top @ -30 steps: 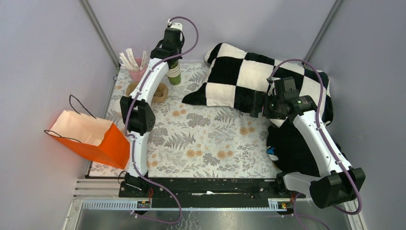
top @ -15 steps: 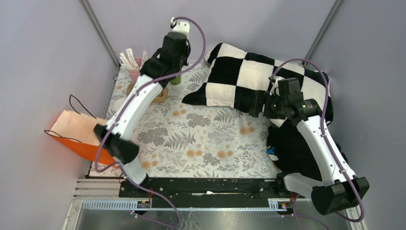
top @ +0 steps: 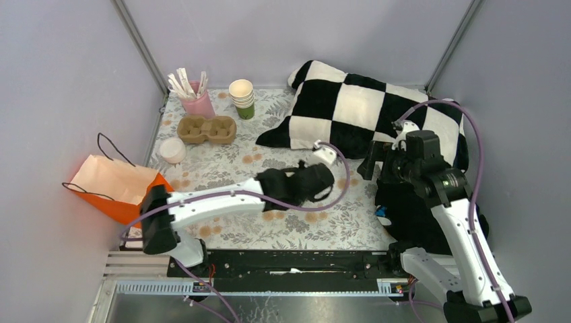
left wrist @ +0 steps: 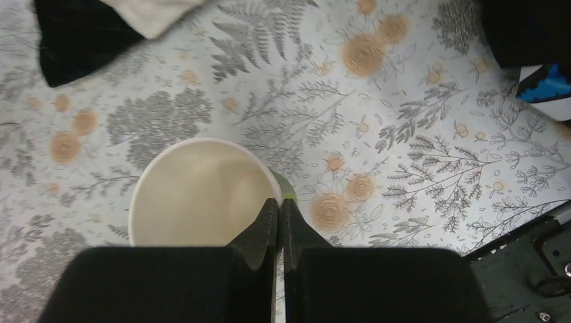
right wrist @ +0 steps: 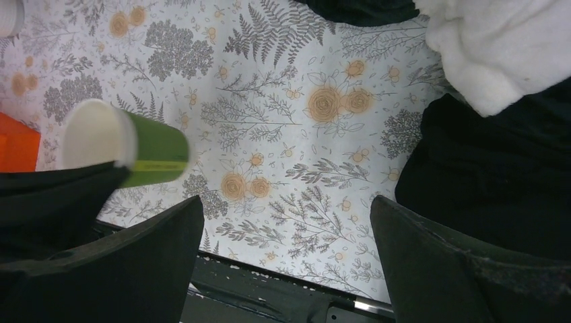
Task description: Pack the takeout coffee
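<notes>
My left gripper (top: pixel 315 180) hangs over the middle of the floral table. It is shut on the rim of a lidless green paper cup (left wrist: pixel 202 195) with a cream inside, one finger inside and one outside. The fingertips (left wrist: pixel 272 214) pinch the cup wall. The same cup (right wrist: pixel 135 145) shows in the right wrist view, held off the table. In the top view the gripper hides it. No lidded green cup shows in any view. My right gripper (right wrist: pixel 284 202) is open and empty, to the right of the held cup (top: pixel 372 160).
A stack of lidless cups (top: pixel 242 97), a pink holder with sticks (top: pixel 195 99), a cardboard cup carrier (top: pixel 207 129) and a loose white lid (top: pixel 172 149) sit at the back left. An orange paper bag (top: pixel 124 192) lies at the left edge. A chequered cushion (top: pixel 363 114) and black cloth (top: pixel 411 208) fill the right.
My left arm has swung from the cup stack at the back to the table's middle, carrying one lidless cup. My right gripper has shifted slightly to the right.
</notes>
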You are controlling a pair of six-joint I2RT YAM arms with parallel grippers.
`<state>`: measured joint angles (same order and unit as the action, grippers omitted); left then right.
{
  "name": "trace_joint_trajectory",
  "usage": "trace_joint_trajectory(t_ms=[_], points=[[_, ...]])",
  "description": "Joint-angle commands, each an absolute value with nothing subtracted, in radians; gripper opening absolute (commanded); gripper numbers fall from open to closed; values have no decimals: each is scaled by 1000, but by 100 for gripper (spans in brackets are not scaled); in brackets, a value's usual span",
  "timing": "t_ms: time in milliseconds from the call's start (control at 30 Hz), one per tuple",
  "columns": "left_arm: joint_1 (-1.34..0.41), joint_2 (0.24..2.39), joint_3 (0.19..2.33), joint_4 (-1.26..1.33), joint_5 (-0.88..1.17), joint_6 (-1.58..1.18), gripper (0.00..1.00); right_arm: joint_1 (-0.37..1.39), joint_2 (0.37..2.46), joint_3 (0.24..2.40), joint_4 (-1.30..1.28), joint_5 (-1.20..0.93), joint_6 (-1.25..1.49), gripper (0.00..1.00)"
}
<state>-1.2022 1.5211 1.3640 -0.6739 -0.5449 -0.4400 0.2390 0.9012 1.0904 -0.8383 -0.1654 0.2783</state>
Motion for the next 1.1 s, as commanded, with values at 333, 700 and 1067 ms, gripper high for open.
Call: trace_joint_trajectory(t_ms=[333, 700, 1067], points=[[-1247, 1736, 1335, -404, -543, -431, 0, 244, 772, 1088, -917, -65, 284, 100], [-1246, 1631, 1382, -541, -568, -428, 55, 244, 804, 1103, -912, -83, 281, 100], [-799, 1295, 1287, -778, -472, -513, 82, 245, 873, 1101, -914, -122, 248, 100]])
